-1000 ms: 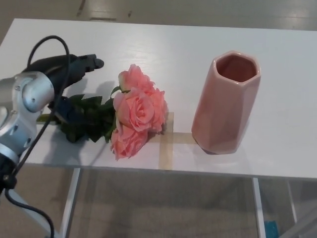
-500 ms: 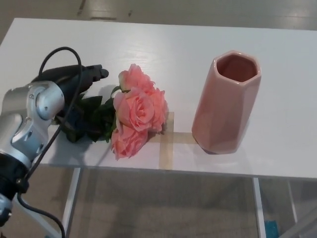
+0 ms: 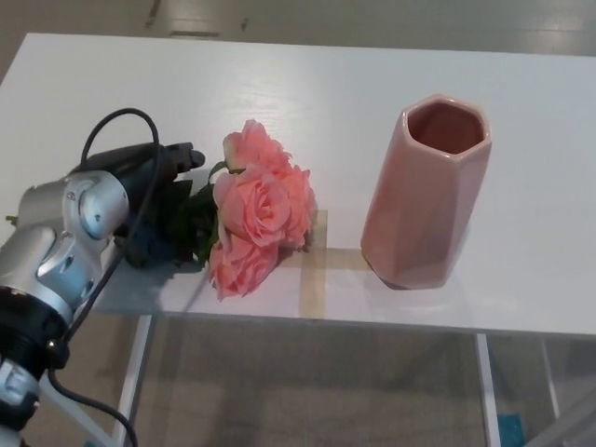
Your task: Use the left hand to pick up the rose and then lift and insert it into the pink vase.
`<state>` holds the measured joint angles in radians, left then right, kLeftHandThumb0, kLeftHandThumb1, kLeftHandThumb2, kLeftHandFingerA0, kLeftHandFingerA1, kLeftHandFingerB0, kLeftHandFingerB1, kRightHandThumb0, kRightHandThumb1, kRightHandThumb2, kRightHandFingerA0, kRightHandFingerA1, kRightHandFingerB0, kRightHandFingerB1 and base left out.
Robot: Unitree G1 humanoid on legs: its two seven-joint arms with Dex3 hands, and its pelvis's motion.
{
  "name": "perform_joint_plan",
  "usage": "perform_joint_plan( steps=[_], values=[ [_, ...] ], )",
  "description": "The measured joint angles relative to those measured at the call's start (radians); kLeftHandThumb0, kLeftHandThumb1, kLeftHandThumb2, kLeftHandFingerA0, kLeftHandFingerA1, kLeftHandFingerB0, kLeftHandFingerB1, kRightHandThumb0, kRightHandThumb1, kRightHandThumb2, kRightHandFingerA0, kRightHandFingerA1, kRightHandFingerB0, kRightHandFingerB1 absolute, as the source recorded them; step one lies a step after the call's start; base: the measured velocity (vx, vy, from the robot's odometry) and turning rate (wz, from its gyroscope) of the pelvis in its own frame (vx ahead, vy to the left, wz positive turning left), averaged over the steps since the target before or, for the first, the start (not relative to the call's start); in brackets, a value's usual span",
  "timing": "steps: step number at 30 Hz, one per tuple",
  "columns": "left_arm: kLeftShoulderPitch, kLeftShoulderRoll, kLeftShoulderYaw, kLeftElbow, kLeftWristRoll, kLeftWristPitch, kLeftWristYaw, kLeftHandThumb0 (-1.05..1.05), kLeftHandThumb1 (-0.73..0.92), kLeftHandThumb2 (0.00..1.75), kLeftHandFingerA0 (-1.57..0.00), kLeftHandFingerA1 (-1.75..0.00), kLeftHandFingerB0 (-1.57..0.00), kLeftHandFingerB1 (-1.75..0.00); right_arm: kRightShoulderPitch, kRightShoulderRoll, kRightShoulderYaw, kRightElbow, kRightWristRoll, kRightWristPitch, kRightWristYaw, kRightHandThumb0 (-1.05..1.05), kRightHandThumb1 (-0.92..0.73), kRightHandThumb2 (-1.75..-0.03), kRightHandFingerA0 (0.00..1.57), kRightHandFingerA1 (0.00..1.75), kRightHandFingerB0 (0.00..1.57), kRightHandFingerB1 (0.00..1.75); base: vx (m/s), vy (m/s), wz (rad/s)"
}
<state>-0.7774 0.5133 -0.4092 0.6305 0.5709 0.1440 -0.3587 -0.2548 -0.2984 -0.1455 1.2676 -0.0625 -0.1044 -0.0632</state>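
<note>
White table (image 3: pixel 307 102) fills most of the head view, floor visible beyond its near edge. No readable writing, brand or label anywhere.

Pink vase (image 3: pixel 426 192), faceted and upright, stands right of centre with its open mouth up, well apart from the flowers. Beige tape cross (image 3: pixel 315 265) sits on the tabletop between vase and blooms, its upper end tucked under the petals.

Silver left arm (image 3: pixel 58 244) enters from the lower left, a black cable (image 3: pixel 119 126) looping above it.

Rose (image 3: pixel 253 210), a bunch of 3 peach-pink blooms, lies flat on the table left of centre; long axis runs left to right, blooms toward the vase, dark green leaves (image 3: pixel 196 219) and stem end toward the arm.

Left hand (image 3: pixel 149 166), black, lies over the leafy stem end, fingers reaching toward the blooms; it is open, not gripping the stems yet.

Compared with 0.5 s ago: arm shifted slightly right and lower, covering more foliage; rose and vase unmoved. Right hand out of view.
</note>
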Motion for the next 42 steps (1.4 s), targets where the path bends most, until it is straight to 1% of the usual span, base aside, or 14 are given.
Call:
perform_joint_plan(
  steps=[12,13,14,16,17,18,19,24,25,26,30,32,37,42],
  values=[
    [0.031,-0.035,0.001,0.02,0.001,-0.046,0.06,-0.53,0.35,0.71,-0.03,-0.2,-0.05,-0.38,-0.002,0.0,-0.001,-0.001,0.002,0.0,0.0,-0.27,-0.58,-0.57,0.73,0.45,0.58,0.41,0.0,0.0,0.0],
    [0.031,-0.035,0.001,0.021,0.001,-0.05,0.064,-0.29,0.76,0.63,-0.67,-0.41,-0.36,-0.32,-0.002,0.0,-0.001,-0.001,0.002,0.0,0.0,-0.27,-0.59,-0.57,0.72,0.44,0.58,0.41,0.0,0.0,0.0],
    [0.033,-0.036,0.002,0.027,0.0,-0.06,0.073,-0.21,0.78,0.64,-0.91,-0.72,-0.53,-0.36,-0.002,0.0,-0.001,-0.001,0.002,0.0,0.0,-0.26,-0.59,-0.57,0.72,0.44,0.58,0.41,0.0,0.0,0.0],
    [0.037,-0.043,0.021,0.038,-0.006,-0.094,0.1,-0.21,0.78,0.64,-0.91,-0.72,-0.53,-0.36,-0.002,0.0,-0.001,-0.001,0.002,0.0,0.001,-0.26,-0.59,-0.57,0.72,0.44,0.58,0.41,0.0,0.0,0.0],
    [0.039,-0.051,0.039,0.044,-0.012,-0.12,0.118,-0.15,0.81,0.64,-1.06,-0.9,-0.65,-0.42,-0.003,0.0,-0.001,-0.001,0.002,0.0,0.001,-0.26,-0.59,-0.57,0.71,0.44,0.59,0.41,0.0,0.0,0.0],
    [0.041,-0.055,0.045,0.047,-0.017,-0.134,0.127,-0.15,0.81,0.64,-1.06,-0.9,-0.65,-0.42,-0.004,0.001,-0.001,-0.002,0.002,0.0,0.002,-0.26,-0.59,-0.57,0.71,0.44,0.59,0.41,0.0,0.0,0.0],
    [0.041,-0.056,0.047,0.047,-0.018,-0.138,0.13,-0.12,0.78,0.64,-0.94,-1.32,-0.72,-0.46,-0.004,0.001,-0.001,-0.002,0.002,0.0,0.002,-0.26,-0.59,-0.57,0.71,0.44,0.59,0.41,0.0,0.0,0.0],
    [0.059,-0.074,0.052,0.035,-0.023,-0.2,0.188,-0.12,0.74,0.63,-0.76,-1.25,-0.88,-0.57,-0.009,0.001,-0.012,-0.002,0.004,-0.001,0.006,-0.26,-0.59,-0.57,0.71,0.44,0.59,0.41,0.0,0.0,0.0],
    [0.062,-0.074,0.052,0.035,-0.023,-0.208,0.195,-0.14,0.75,0.62,-0.8,-1.14,-0.9,-0.6,-0.011,0.001,-0.014,-0.002,0.004,-0.001,0.007,-0.26,-0.59,-0.57,0.71,0.44,0.59,0.41,0.0,0.0,0.0],
    [0.065,-0.075,0.053,0.036,-0.023,-0.217,0.204,-0.16,0.76,0.62,-0.89,-0.86,-0.84,-0.53,-0.012,0.001,-0.016,-0.002,0.005,-0.001,0.007,-0.26,-0.59,-0.58,0.7,0.44,0.58,0.41,0.0,0.0,0.0],
    [0.069,-0.076,0.056,0.041,-0.024,-0.239,0.228,-0.18,0.78,0.63,-0.86,-0.95,-0.8,-0.5,-0.015,0.001,-0.019,-0.002,0.004,-0.001,0.009,-0.26,-0.59,-0.58,0.7,0.44,0.58,0.41,0.0,0.0,0.0],
    [0.069,-0.078,0.06,0.048,-0.025,-0.247,0.237,-0.18,0.78,0.64,-0.76,-1.24,-0.85,-0.55,-0.016,0.001,-0.021,-0.002,0.005,-0.001,0.009,-0.26,-0.59,-0.58,0.7,0.44,0.59,0.41,0.0,0.0,0.0],
    [0.069,-0.084,0.067,0.068,-0.028,-0.265,0.262,-0.17,0.78,0.64,-0.79,-1.2,-0.87,-0.6,-0.017,0.001,-0.023,-0.002,0.005,-0.001,0.01,-0.26,-0.59,-0.57,0.71,0.44,0.59,0.41,0.0,0.0,0.0],
    [0.07,-0.091,0.077,0.082,-0.033,-0.275,0.275,-0.16,0.79,0.63,-0.72,-1.31,-0.79,-0.88,-0.017,0.001,-0.022,-0.003,0.005,-0.001,0.011,-0.26,-0.59,-0.58,0.7,0.44,0.58,0.41,0.0,0.0,0.0]
  ],
)
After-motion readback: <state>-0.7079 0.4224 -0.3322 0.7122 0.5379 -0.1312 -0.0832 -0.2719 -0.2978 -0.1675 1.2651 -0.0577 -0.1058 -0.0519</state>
